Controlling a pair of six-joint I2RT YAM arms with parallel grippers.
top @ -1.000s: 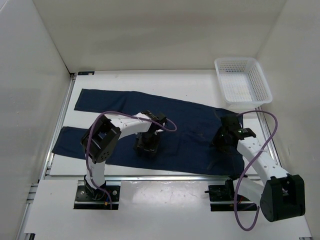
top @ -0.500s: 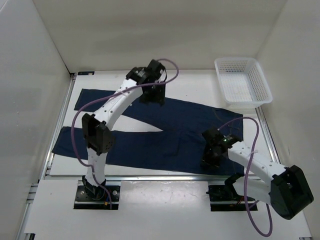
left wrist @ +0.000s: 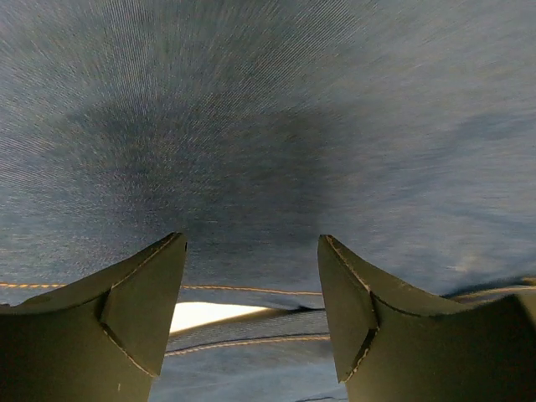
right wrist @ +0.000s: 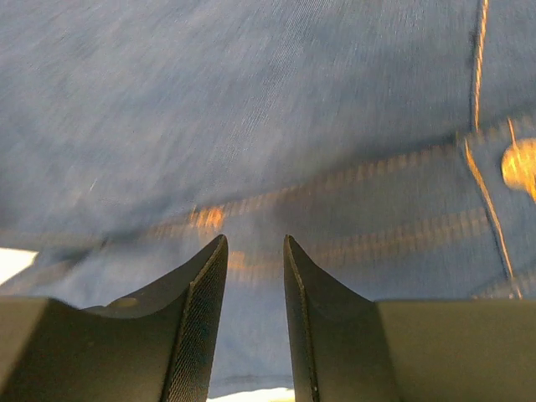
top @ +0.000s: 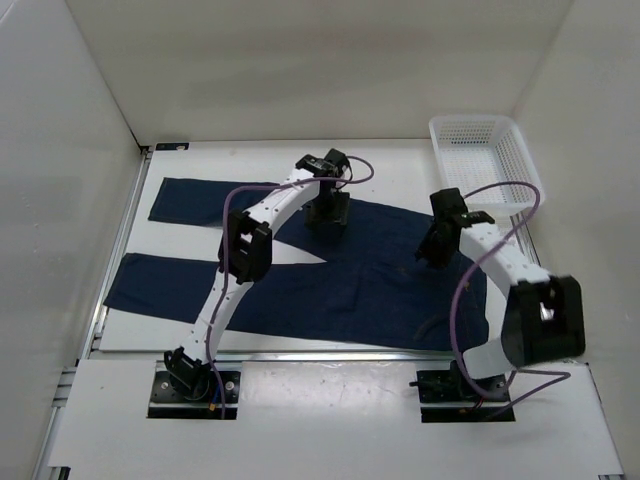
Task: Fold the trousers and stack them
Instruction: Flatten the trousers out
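Trousers (top: 380, 290), one pair, are lying flat beneath two end effectors: left end effector (left wrist: 251, 240) is hovering released, right end effector (right wrist: 255, 240) barely parted, empty.

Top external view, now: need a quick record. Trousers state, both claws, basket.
trousers: unfolded, spread flat, legs to the left and splayed apart, waist to the right
left claw: open wide, close over denim at the far edge of the upper leg, holding nothing
right claw: narrow gap, close over stitched seams near the waist, nothing between the fingers
basket: white, far right corner, apart from both claws
fold: not yet begun
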